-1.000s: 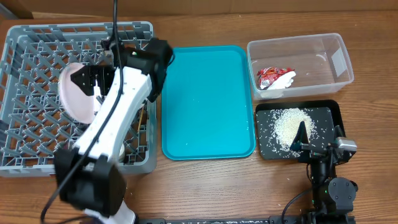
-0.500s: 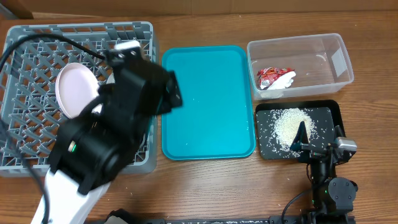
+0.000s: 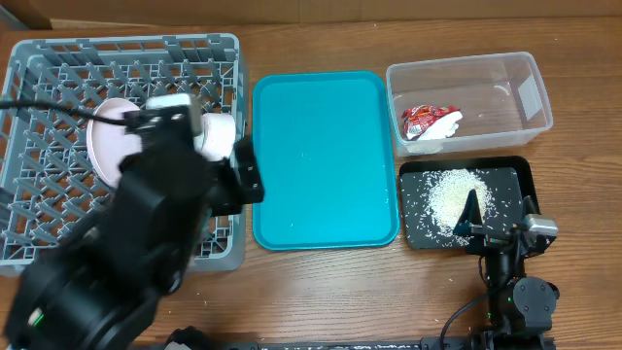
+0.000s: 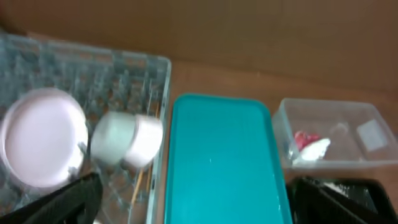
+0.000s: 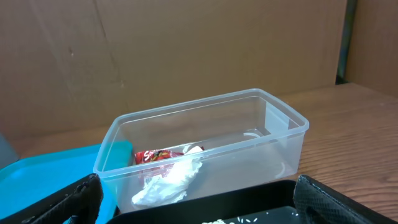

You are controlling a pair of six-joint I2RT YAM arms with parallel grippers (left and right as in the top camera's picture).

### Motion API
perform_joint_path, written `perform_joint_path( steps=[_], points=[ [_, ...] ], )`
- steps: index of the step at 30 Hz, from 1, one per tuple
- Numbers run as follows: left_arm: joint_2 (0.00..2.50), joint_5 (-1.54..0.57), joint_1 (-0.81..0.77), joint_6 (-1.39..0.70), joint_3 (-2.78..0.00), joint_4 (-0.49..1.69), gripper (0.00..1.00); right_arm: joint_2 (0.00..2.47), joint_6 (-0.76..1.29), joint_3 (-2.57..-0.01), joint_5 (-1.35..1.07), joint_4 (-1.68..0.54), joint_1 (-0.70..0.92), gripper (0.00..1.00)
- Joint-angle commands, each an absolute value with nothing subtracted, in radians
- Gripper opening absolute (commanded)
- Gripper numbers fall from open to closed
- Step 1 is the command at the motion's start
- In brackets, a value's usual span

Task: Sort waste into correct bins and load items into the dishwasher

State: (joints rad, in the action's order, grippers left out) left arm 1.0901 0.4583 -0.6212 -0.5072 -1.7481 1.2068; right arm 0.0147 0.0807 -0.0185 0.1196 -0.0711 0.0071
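Observation:
The grey dish rack [image 3: 58, 68] stands at the left. It holds one white plate [image 3: 105, 146] on edge and two white cups [image 3: 219, 131] on their sides, all also in the left wrist view (plate [image 4: 40, 137], cups [image 4: 127, 138]). A chopstick [image 4: 137, 185] lies in the rack below the cups. My left arm [image 3: 136, 243] is raised close to the overhead camera and hides the rack's front. My left gripper [image 4: 196, 183] is open and empty, high above the right part of the rack. The wrapper [image 3: 428, 122] lies in the clear tub [image 3: 515, 73]. The rice [image 3: 452, 194] lies in the black tray [image 3: 515, 175]. My right gripper [image 5: 198, 183] is open and empty over the black tray.
The teal serving tray [image 3: 326, 160] lies between the rack and the bins. The clear tub [image 5: 273, 134] with the wrapper [image 5: 168, 174] is just ahead of the right gripper. Bare wooden table runs along the front edge.
My left arm has pulled back out of the rack and risen toward the overhead camera. The cups now show lying in the rack beside the plate. The right arm has not moved.

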Motion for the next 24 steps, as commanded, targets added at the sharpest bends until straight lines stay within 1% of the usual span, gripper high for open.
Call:
perform_joint_path(
  steps=[1, 5, 8, 13, 16, 21, 24],
  points=[
    [1.002, 0.440, -0.573, -0.229, -1.673, 1.052, 1.00, 0.003, 0.078, -0.008, 0.130, -0.065, 0.004, 1.00],
    [0.884, 0.158, -0.449, 0.022, -1.460, 0.735, 1.00, 0.003, 0.078, -0.008, 0.130, -0.065, 0.004, 1.00],
    [0.790, 0.003, -0.377, 0.076, -1.266, 0.543, 1.00, 0.003, 0.078, -0.008, 0.130, -0.065, 0.004, 1.00],
    [0.604, -0.060, -0.337, 0.072, -0.912, 0.279, 1.00, 0.003, 0.078, -0.008, 0.130, -0.065, 0.004, 1.00],
    [0.495, -0.093, -0.317, 0.055, -0.729, 0.173, 1.00, 0.003, 0.078, -0.008, 0.130, -0.065, 0.004, 1.00],
    [0.318, -0.098, -0.276, 0.002, -0.476, 0.058, 1.00, 0.003, 0.078, -0.008, 0.130, -0.065, 0.004, 1.00],
    [0.227, -0.097, -0.259, 0.004, -0.376, 0.028, 1.00, 0.003, 0.078, -0.008, 0.130, -0.065, 0.004, 1.00]
  ],
)
